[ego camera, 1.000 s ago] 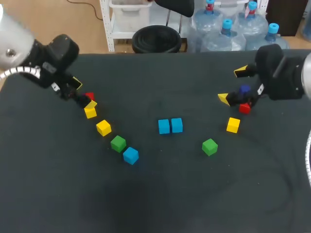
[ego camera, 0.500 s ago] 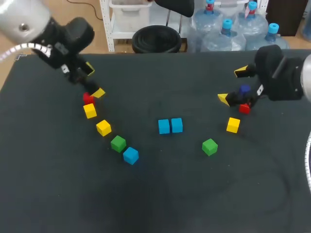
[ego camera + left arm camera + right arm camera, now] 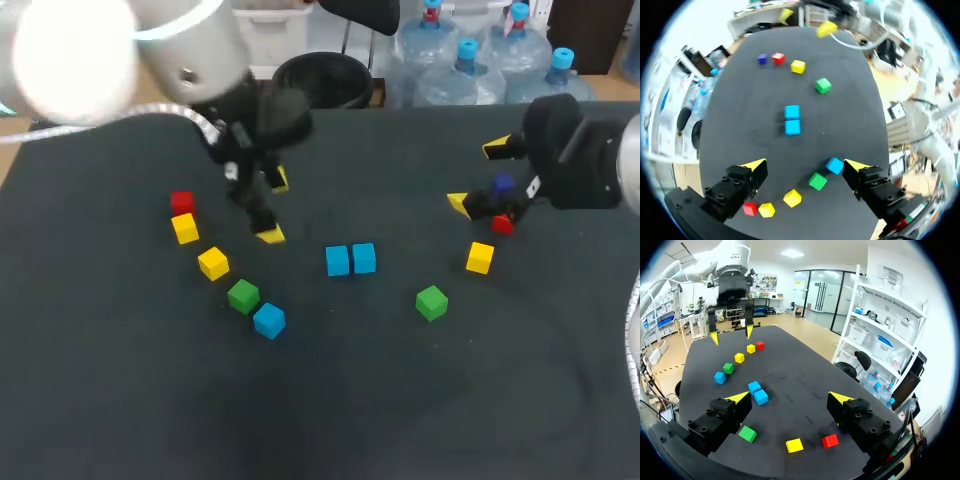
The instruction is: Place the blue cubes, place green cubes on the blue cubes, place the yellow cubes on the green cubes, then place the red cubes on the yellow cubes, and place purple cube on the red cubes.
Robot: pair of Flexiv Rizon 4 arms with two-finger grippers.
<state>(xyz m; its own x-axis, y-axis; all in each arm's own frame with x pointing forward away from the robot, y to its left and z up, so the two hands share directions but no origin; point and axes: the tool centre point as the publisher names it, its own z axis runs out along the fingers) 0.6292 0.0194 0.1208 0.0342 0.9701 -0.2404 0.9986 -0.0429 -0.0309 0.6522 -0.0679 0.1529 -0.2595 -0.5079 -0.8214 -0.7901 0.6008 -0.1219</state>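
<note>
- Head view: the left tool (image 3: 273,208) hangs released above the counter (image 3: 330,400), gripping nothing, between the left row of cubes and the blue pair (image 3: 350,259). The row runs red cube (image 3: 182,202), yellow cube (image 3: 185,229), second yellow cube (image 3: 213,263), green cube (image 3: 243,296), lone blue cube (image 3: 268,320). The right tool (image 3: 480,176) is spread wide too. Its dark body partly covers the purple cube (image 3: 503,185) and the far red cube (image 3: 503,225) (only small patches of each show). Whether it touches them is hard to tell. Near them lie the right yellow cube (image 3: 480,257) and the right green cube (image 3: 432,302).
- Left wrist view: the fingers are splayed with nothing held between them. The lone blue cube sits just beside one fingertip, and the red cube lies close against the other finger's dark body. The blue pair lies ahead, its two cubes almost touching.
- Right wrist view: the fingers stand apart with a yellow and a red cube on the counter between them. The purple cube cannot be made out (one finger's body seems to hide it).
</note>
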